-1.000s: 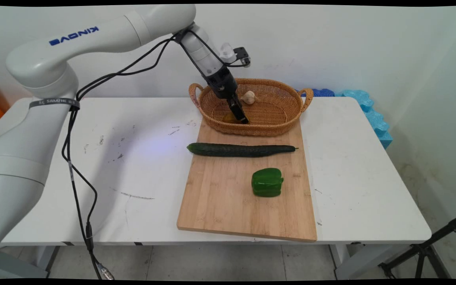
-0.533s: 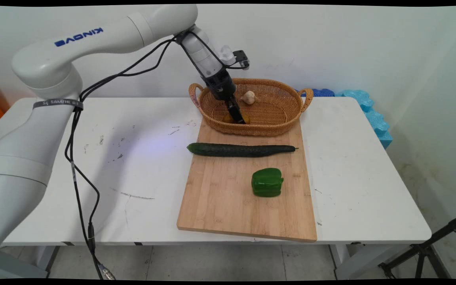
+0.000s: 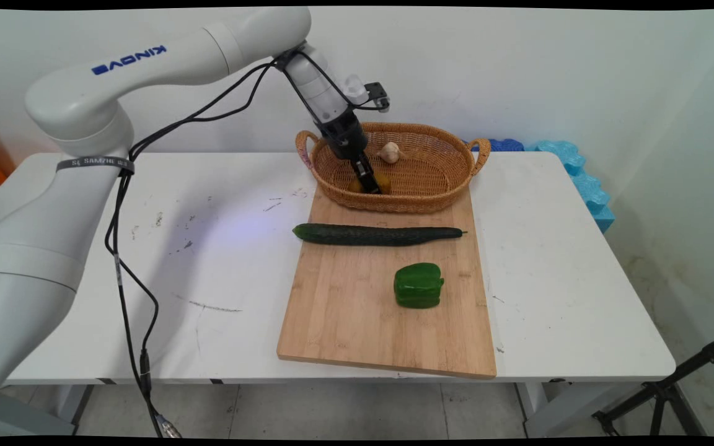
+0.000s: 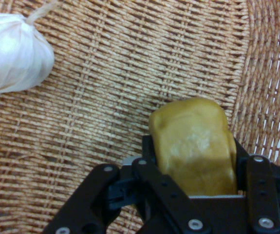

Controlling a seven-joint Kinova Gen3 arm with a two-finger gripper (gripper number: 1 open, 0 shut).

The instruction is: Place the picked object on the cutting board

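My gripper [image 3: 370, 186] reaches down into the left part of the wicker basket [image 3: 450, 197], tilted from the upper left. In the hand view its fingers [image 4: 193, 163] are shut on a yellow-brown potato [image 4: 194, 141], which fills the gap between them just above the woven floor [image 4: 130, 87]. In the main view the potato [image 3: 383, 183] shows beside the black fingers. A white garlic bulb [image 3: 390, 152] lies farther back in the basket, at the hand view's upper left [image 4: 13, 51], apart from the gripper.
A bamboo cutting board [image 3: 344, 322] lies in front of the basket, carrying a long dark cucumber [image 3: 375, 234] and a green bell pepper [image 3: 419, 285]. Blue foam pieces [image 3: 580, 179] sit at the table's far right. Black cables [image 3: 121, 272] hang from the arm on the left.
The gripper has shifted slightly left and up inside the basket with the potato in it. The garlic, cucumber and pepper have not moved.
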